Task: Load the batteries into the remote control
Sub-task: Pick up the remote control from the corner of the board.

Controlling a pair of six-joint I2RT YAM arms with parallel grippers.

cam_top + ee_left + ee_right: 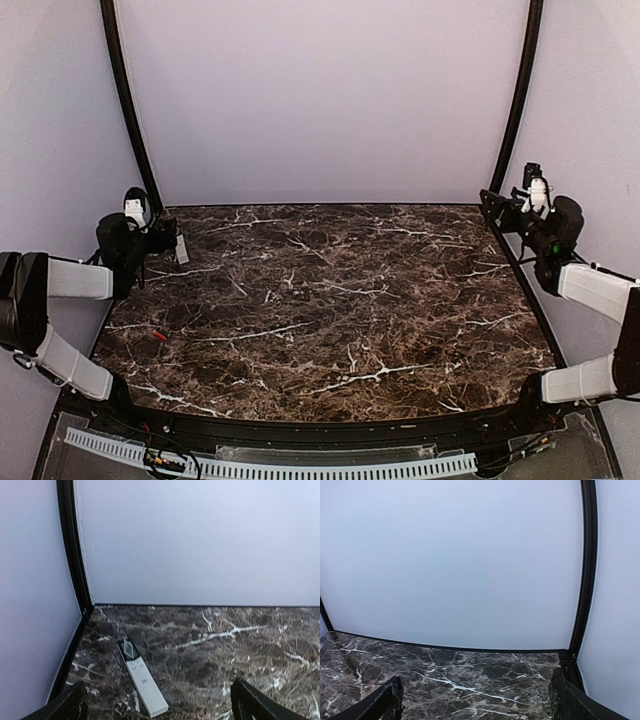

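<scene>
Left gripper point(160, 706) hangs wide open, empty, near the remote control point(143, 681) — right gripper point(476, 702) likewise spread, holding nothing; the batteries point(159, 337) lie well apart from it.

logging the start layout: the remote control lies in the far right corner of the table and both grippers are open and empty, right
The corner is wrong: the remote control lies in the far left corner of the table, as the left wrist view shows. The left gripper and right gripper are open and empty.
</scene>
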